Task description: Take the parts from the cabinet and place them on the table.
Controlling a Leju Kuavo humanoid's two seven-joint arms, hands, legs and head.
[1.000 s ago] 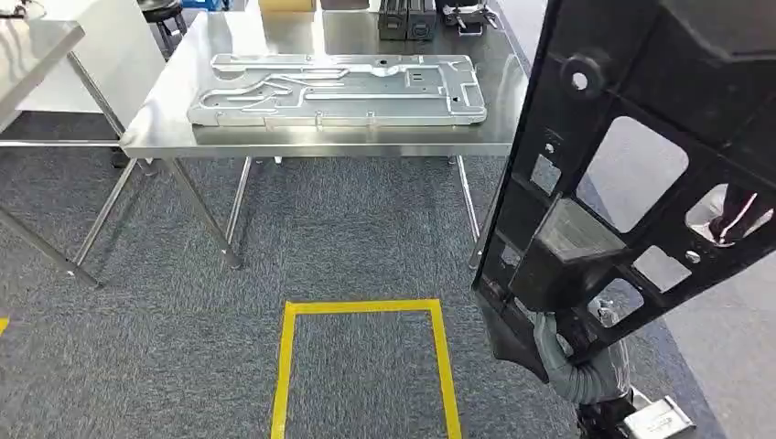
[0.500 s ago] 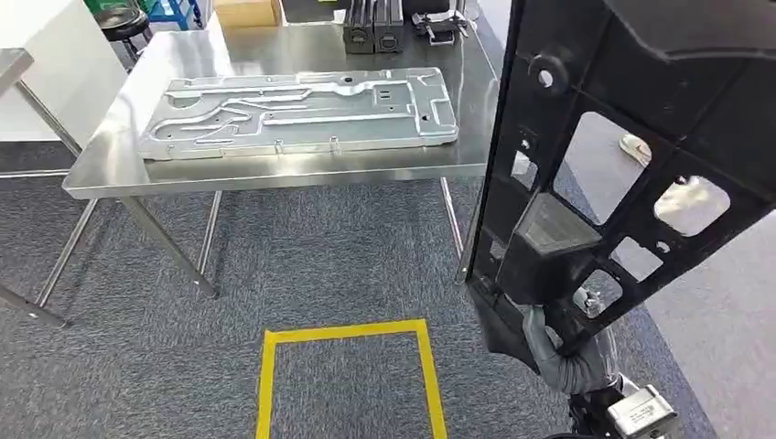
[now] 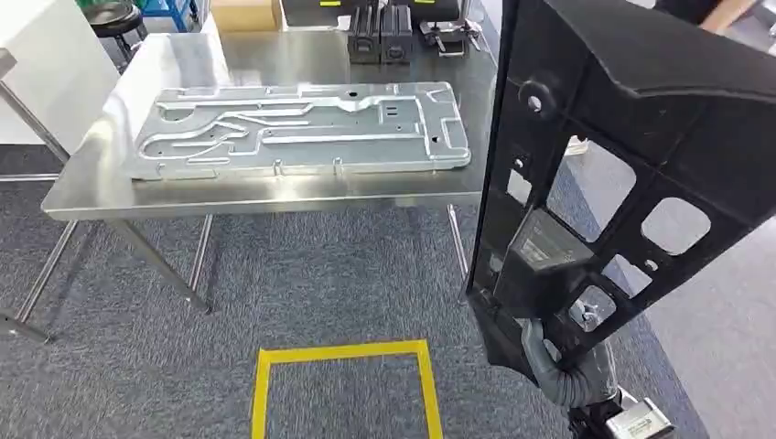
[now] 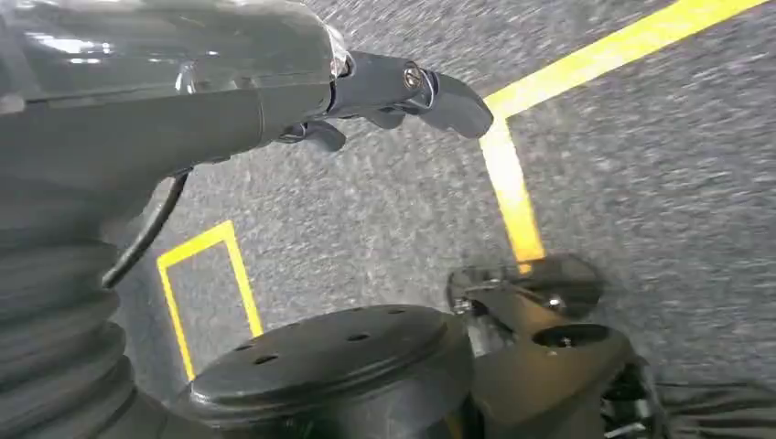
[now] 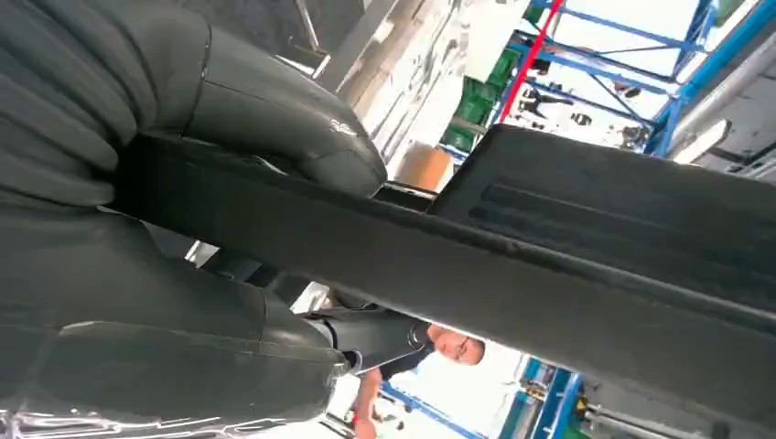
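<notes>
Head view: the right hand (image 3: 549,352) grips the black plastic frame (image 3: 631,165) by its lower edge, holding it upright beside the steel table (image 3: 274,197), where a silver metal panel (image 3: 302,128) lies. The frame looks stiff, light but unwieldy; a hold nearer its middle seems steadier. The left hand (image 4: 393,96) hangs loose, holding nothing.

Black panel, silver bench

Black plastic panel (image 3: 631,155), shiny silver bench (image 3: 274,197), speckled grey carpet (image 3: 348,274) with yellow tape square (image 3: 343,352).
</notes>
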